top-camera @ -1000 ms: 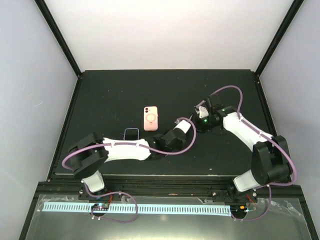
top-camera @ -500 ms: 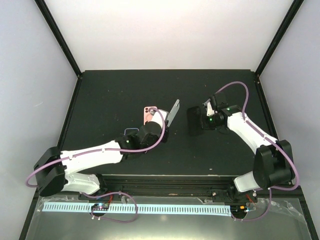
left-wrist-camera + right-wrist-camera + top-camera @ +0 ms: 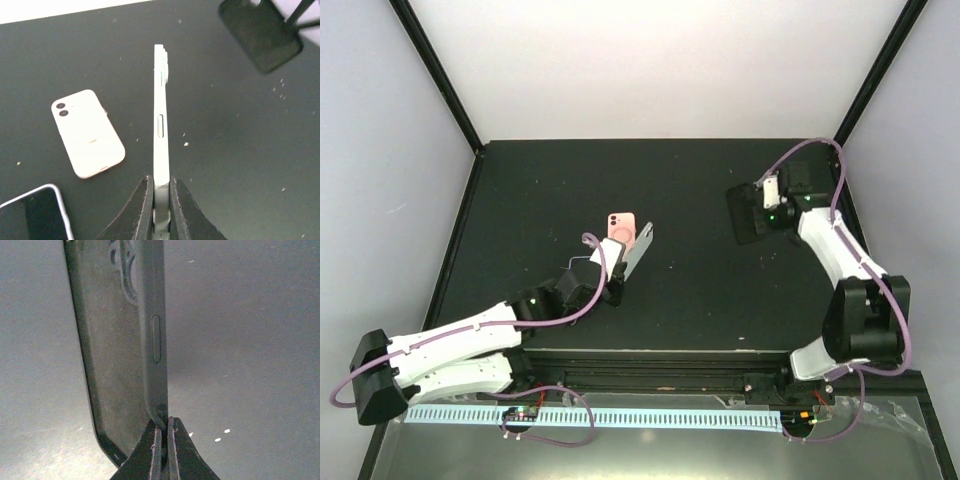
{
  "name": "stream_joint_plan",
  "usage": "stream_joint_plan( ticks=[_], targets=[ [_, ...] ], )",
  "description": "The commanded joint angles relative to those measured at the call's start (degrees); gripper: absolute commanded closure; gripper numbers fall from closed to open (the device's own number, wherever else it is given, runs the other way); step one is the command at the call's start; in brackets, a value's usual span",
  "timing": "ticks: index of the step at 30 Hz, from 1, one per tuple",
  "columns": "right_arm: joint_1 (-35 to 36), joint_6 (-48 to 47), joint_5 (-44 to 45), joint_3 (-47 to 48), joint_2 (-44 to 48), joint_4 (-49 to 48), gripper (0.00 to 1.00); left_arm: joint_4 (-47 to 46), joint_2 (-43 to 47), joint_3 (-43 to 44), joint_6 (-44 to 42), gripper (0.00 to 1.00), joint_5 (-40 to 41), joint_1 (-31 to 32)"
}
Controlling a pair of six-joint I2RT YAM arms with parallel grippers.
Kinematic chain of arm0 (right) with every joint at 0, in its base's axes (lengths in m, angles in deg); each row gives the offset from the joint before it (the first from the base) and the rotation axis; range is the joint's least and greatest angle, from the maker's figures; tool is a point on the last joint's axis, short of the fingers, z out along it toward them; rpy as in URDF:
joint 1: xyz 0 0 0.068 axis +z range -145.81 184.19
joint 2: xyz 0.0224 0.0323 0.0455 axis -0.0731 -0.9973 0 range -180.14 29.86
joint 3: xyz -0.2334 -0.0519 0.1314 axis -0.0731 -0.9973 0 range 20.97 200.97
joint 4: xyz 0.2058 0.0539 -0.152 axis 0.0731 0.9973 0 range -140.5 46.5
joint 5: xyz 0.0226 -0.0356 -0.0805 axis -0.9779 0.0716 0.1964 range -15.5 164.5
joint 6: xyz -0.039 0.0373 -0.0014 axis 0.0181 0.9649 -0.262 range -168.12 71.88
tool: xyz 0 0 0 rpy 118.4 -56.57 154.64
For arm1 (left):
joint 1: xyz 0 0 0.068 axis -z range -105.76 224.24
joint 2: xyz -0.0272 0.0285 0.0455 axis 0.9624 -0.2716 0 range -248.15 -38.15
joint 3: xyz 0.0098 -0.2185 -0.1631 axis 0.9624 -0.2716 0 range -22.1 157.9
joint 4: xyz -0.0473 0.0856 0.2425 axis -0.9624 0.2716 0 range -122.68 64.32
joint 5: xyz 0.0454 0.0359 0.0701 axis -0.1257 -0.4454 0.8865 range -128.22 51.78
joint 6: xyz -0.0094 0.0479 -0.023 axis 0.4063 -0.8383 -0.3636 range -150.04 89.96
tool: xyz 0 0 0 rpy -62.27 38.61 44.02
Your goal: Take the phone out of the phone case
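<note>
- The phone case (image 3: 622,228) lies flat, back up, on the table (image 3: 540,190), left of middle, and neither gripper touches it. Two dark lenses show in its corner cutout, so a phone is probably inside. A second phone (image 3: 35,212) lies screen up near it, toward the arms.
- The left gripper (image 3: 161,195) is pressed onto the lower end of a pale phone (image 3: 160,115), which it holds on edge just beside the case. With so short a grip, the pale phone can pivot or slip and drop onto the case or the second phone.
- The right gripper (image 3: 163,432) pinches only the thin rim of a black shell (image 3: 120,340), well apart at the far right. The shell can twist out of that hold.
- Compared with half a second ago, the left arm has drawn the pale phone back toward the near left, and the right arm has carried the shell farther right and away. A second ago both grippers were close together near the middle. The case has not moved.
</note>
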Motion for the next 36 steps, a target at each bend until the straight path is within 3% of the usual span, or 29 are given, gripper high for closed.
stream_joint_plan(
  ticks=[1, 5, 11, 18, 24, 25, 28, 29, 36],
  targets=[
    [-6.6, -8.5, -4.5, 6.9, -5.5, 2.7, 0.99, 0.5, 1.7, -1.4, -0.4, 0.98, -0.2, 0.0],
    [-10.9, -13.3, -10.2, 13.3, -11.3, 8.6, 0.99, -1.0, 1.9, -2.8, -0.3, 0.98, -1.1, 0.2],
    [-13.2, -11.7, -11.8, 16.8, -19.3, 9.2, 0.99, -2.5, 1.0, -3.4, -1.7, 0.98, -0.7, 0.9],
    [-13.7, -2.8, -19.5, 18.5, -27.0, 7.0, 0.99, -3.7, 0.0, -3.5, -3.4, 0.98, 2.3, 2.0],
    [-13.8, 0.5, -19.5, 17.3, -30.5, 2.5, 0.99, -4.2, -3.9, -1.3, -5.8, 0.99, 5.0, 2.6],
    [-13.8, 0.4, -19.2, 17.2, -30.7, 2.7, 0.97, -4.2, -4.6, -0.7, -5.9, 0.99, 5.7, 2.6],
    [-14.0, 0.3, -17.6, 17.0, -30.0, 3.3, 0.66, -3.7, -6.9, 0.8, -6.2, 0.98, 7.2, 2.7],
    [-14.1, 0.2, -16.8, 16.8, -29.2, 3.3, 0.62, -3.6, -7.5, 1.3, -6.4, 0.99, 7.7, 2.9],
    [-14.4, -3.9, -21.3, 8.6, -8.9, 4.8, 0.52, -9.0, -11.8, 2.3, -11.6, 0.98, 12.2, 3.0]
  ],
)
